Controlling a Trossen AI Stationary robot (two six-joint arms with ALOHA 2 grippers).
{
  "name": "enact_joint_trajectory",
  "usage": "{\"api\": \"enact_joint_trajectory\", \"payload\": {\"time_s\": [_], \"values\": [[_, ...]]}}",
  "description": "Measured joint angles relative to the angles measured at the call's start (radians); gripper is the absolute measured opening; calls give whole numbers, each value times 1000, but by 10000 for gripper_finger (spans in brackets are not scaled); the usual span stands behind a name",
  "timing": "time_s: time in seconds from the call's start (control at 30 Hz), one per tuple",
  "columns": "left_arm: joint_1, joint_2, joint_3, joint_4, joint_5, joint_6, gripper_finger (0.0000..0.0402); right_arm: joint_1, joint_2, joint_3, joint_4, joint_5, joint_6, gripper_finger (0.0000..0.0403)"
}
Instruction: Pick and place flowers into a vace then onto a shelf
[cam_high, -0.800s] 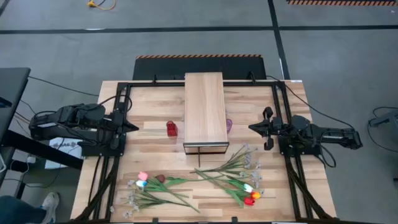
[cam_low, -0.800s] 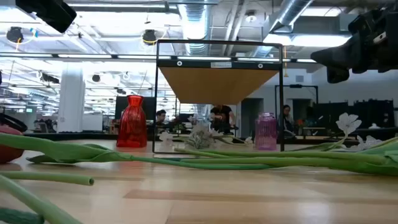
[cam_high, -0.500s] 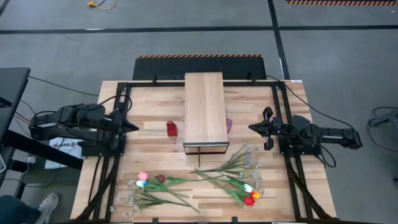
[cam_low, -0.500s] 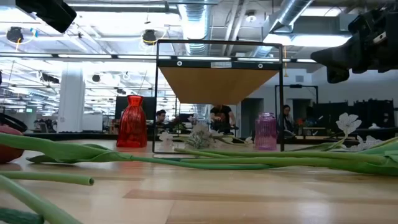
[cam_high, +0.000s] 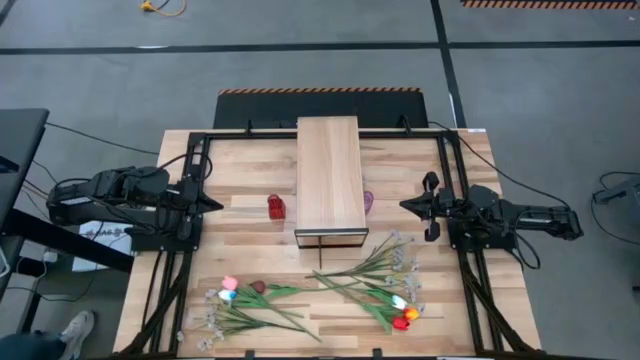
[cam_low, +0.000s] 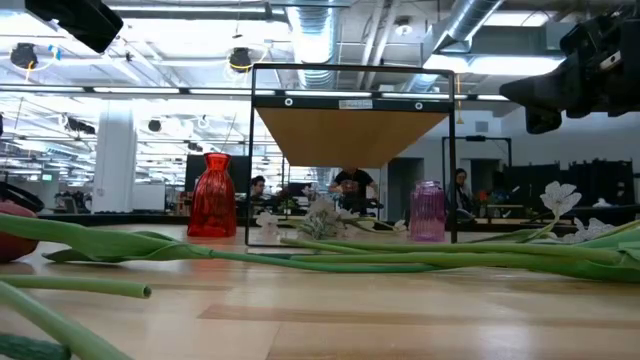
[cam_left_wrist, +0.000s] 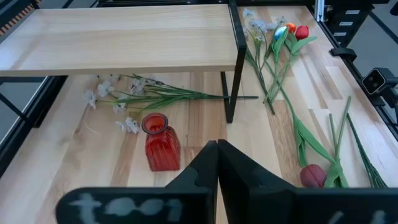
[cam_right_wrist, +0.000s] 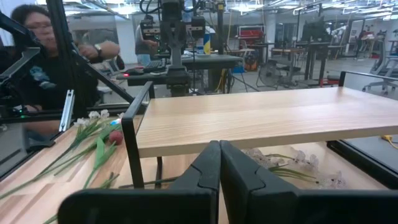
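Flowers: the flowers (cam_high: 300, 300) lie flat on the table (cam_high: 250, 170) in two loose heaps, none picked yet, well clear of both grippers and on the near side of the shelf but for one pale spray under it.
Left heap: pink, white and maroon tulips (cam_high: 235, 288) with pale sprays, forward of the left gripper (cam_high: 215, 204) and off toward the table's front edge.
Right heap: red, yellow and white heads (cam_high: 403, 315) with blossom sprays (cam_high: 395, 250), nearer the right gripper (cam_high: 405, 204) than anything else loose.
Left gripper: clenched on nothing, fingers (cam_left_wrist: 205, 168) pressed together, hanging above the red vase (cam_left_wrist: 161, 143), which stands just ahead of the tips beside the shelf.
Right gripper: also pinched together and empty, pointed at the shelf's side, with the purple vase (cam_high: 368, 202) between it and the shelf.
Shelf: the shelf (cam_high: 328, 175) stands between the two grippers, its top bare.
Risk, stems: the stems cross and overlap, so a grab could drag a neighbour along.
Risk, vases: both vases are narrow-necked and look light; a stem fed in at an angle could tip one.
Risk, shelf frame: the black legs (cam_left_wrist: 231, 93) stand close to both vases, so a lift may clip them.
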Motion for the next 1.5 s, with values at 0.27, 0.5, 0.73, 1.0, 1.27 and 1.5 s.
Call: {"api": "enact_joint_trajectory", "payload": {"time_s": [0.27,0.5,0.73,1.0,1.27,1.5], "values": [[0,0,0,0,0,0,0,0,0,0,0,0,0,0],[0,0,0,0,0,0,0,0,0,0,0,0,0,0],[0,0,0,0,0,0,0,0,0,0,0,0,0,0],[0,0,0,0,0,0,0,0,0,0,0,0,0,0],[0,0,0,0,0,0,0,-2,0,0,0,10,-76,0],[0,0,0,0,0,0,0,-22,0,0,0,26,-329,0]]}}
